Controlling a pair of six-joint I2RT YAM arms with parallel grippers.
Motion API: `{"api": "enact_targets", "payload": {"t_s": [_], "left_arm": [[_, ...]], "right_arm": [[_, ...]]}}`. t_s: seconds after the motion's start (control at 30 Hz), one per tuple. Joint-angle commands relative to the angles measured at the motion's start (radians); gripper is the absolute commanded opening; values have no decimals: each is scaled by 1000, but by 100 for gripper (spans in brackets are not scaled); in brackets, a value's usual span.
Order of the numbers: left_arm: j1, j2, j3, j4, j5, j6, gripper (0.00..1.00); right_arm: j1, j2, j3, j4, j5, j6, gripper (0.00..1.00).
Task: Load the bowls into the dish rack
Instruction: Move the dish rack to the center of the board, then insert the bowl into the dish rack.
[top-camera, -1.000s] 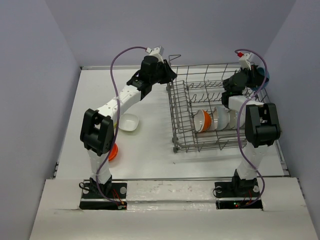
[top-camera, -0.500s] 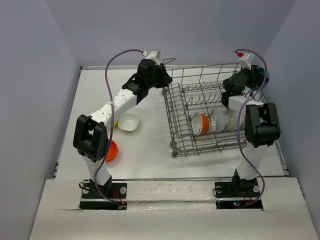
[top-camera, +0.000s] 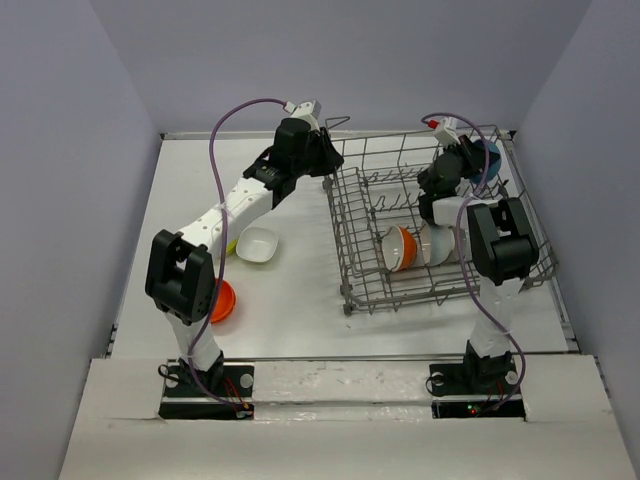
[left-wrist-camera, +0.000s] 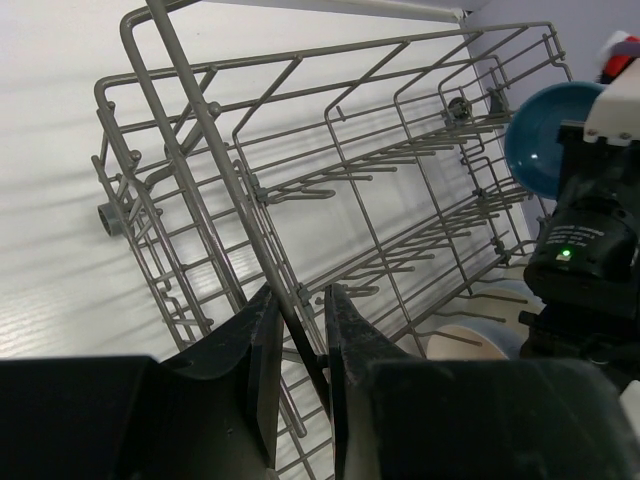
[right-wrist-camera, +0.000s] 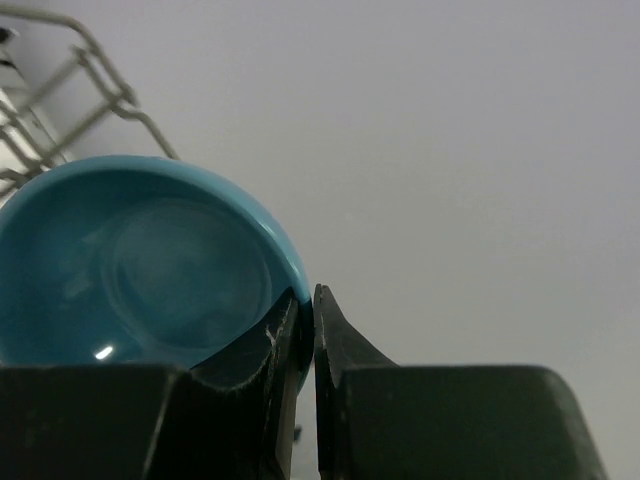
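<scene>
A matte white counter (top-camera: 190, 200) fills the floor of a plain booth, closed in by bare pale lavender-grey walls (top-camera: 70, 150) at 9, 12 and 3 o'clock. At 6 o'clock, a white ledge (top-camera: 340, 420) carries both arm bases.

The dish rack (top-camera: 345, 240) takes up the counter's 3 o'clock half and sits askew to its edges. The left end effector (left-wrist-camera: 300, 300) is pinched on an upright wire at the rack's 11 o'clock corner. The right end effector (right-wrist-camera: 305, 300) is clamped on the rim of the blue bowl (right-wrist-camera: 150, 260), which is held in the air at the rack's 1 o'clock corner.

Inside the rack, an orange-red bowl (top-camera: 400, 248) and white bowls (top-camera: 437, 240) stand on edge. A squarish white bowl (top-camera: 257, 245) lies on the counter towards 9 o'clock. A second orange-red bowl (top-camera: 222, 300) lies towards 7 o'clock, partly behind the left arm.
</scene>
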Motion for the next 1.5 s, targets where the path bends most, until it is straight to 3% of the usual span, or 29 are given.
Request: {"api": "enact_targets", "payload": {"t_s": [0.0, 0.53, 1.23, 1.47], "left_arm": [[9, -95, 23, 102, 38, 96, 0], [9, -76, 29, 101, 46, 98, 0], [9, -69, 26, 99, 58, 98, 0], [7, -69, 26, 98, 57, 99, 0]], "right_arm": [[6, 31, 48, 265, -32, -84, 1], [-5, 16, 91, 283, -49, -138, 1], [-71, -95, 6, 104, -33, 34, 1], [-80, -113, -24, -25, -39, 124, 1]]}}
